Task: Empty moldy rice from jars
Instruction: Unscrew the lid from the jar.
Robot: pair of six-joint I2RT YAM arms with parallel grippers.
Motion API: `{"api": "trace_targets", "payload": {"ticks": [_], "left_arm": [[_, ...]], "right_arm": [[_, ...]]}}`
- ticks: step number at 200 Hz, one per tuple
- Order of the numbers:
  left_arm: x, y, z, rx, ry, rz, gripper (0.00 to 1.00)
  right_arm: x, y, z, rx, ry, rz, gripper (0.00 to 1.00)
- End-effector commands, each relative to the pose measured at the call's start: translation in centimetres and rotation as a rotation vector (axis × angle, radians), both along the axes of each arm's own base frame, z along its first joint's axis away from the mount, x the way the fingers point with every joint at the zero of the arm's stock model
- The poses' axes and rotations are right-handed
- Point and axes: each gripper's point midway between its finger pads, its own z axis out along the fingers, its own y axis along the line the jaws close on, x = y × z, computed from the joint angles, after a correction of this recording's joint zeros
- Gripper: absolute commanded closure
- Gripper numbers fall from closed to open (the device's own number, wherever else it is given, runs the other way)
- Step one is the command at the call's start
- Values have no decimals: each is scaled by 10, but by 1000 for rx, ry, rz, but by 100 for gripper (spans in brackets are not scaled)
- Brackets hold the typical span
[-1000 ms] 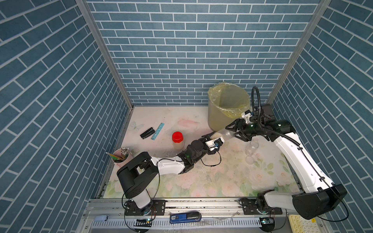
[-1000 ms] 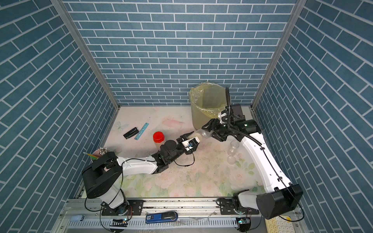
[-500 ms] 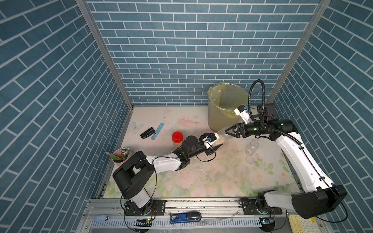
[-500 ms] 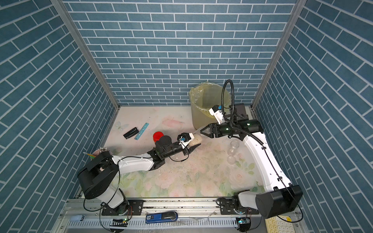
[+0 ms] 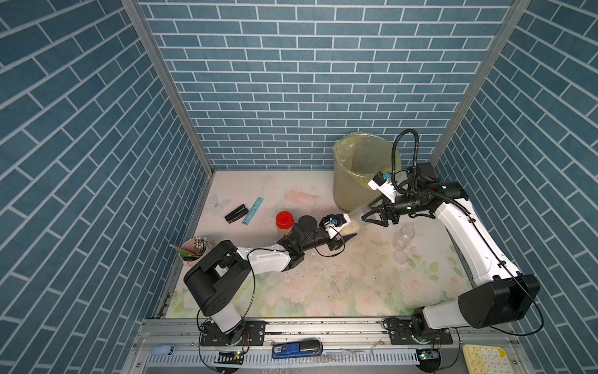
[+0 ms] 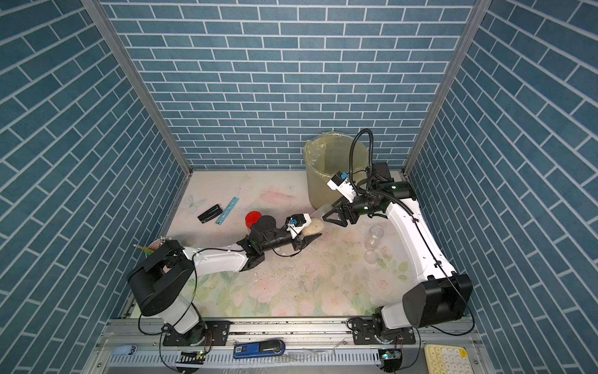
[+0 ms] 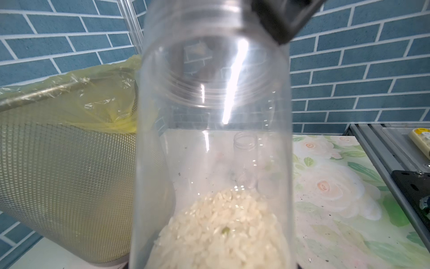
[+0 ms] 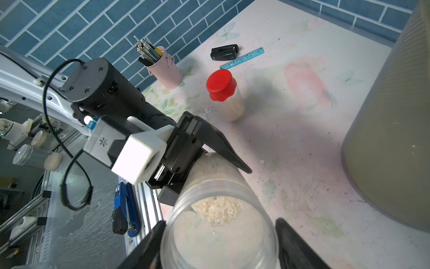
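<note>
- The left gripper is clenched on the base end of the open jar. The jar lies tilted nearly flat, just in front of the bin and well above the table.
- The right gripper has its jaws parted to either side of that jar's lidless mouth, with the fingertips right at the rim. I cannot tell whether they press on it or stand clear.
- The moldy rice lies heaped at the jar's base end, inside the left gripper's hold and away from the mouth.
- A red-capped jar with rice in it stands upright, farther from the bin than the left gripper.
- An empty jar stands lidless near the bin, on the right arm's side.
</note>
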Motion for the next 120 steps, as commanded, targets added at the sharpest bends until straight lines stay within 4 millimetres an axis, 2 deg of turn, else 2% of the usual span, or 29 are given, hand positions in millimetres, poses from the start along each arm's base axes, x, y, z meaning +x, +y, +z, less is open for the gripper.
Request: {"api": "trace_targets", "payload": {"ticks": [1,52,77,100,120], "left_arm": [[3,-7,45,-114,-84,-26,70],[13,-2,49,-122,-92,6,70],[16,1,50,-121,-100,22,70],[18,2,54,-131,-115,37,69],[21,3,54,-130,-122,56,70]], "right_arm": [[-1,-7,14,24,-132,25,26],[-1,-26,16,21,-143,-63,23],[-10,-26,31,93,-187,-78,22],[-21,-24,32,147,-180,-84,21],[-19,-25,42,204,-201,-166,21]]}}
